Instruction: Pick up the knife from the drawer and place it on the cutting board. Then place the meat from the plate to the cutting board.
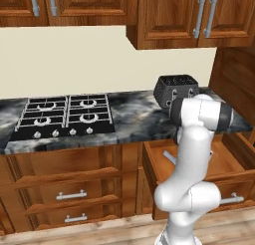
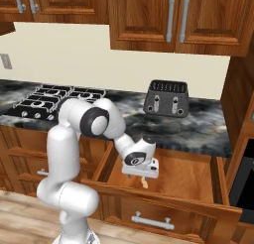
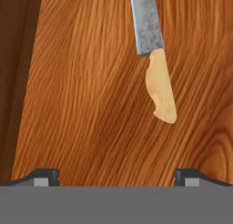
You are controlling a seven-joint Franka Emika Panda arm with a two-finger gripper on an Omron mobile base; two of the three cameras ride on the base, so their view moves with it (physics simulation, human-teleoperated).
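Two steps in the task, and this is the first: fetching the knife (image 3: 154,59). It lies flat on the drawer (image 2: 188,176) floor, bluish blade pointing toward the top of the hand view, tan handle toward the bottom. The gripper (image 2: 144,177) hangs inside the open drawer, above the knife, jaws spread wide and empty, nothing touching yet.

Judgement: approach phase, grasp not begun. In the hand view the handle sits between the two fingertips (image 3: 45,176) but off toward the right one, so the next move calls for a small sideways correction to centre it, then a straight descent and a close across the handle. Handle is slim and flat on the wood, so the tips need to get right down to the floor or they may skate over it. Cannot tell from here how much height is left.

Surface: plain wood drawer bottom, strong grain, nothing else on it near the knife.

Room: dark marbled counter (image 1: 134,117) above the drawer, gas hob (image 1: 64,117) to the left, black toaster (image 2: 166,97) at the back, reddish wood cabinets (image 2: 168,20) overhead, wood floor.
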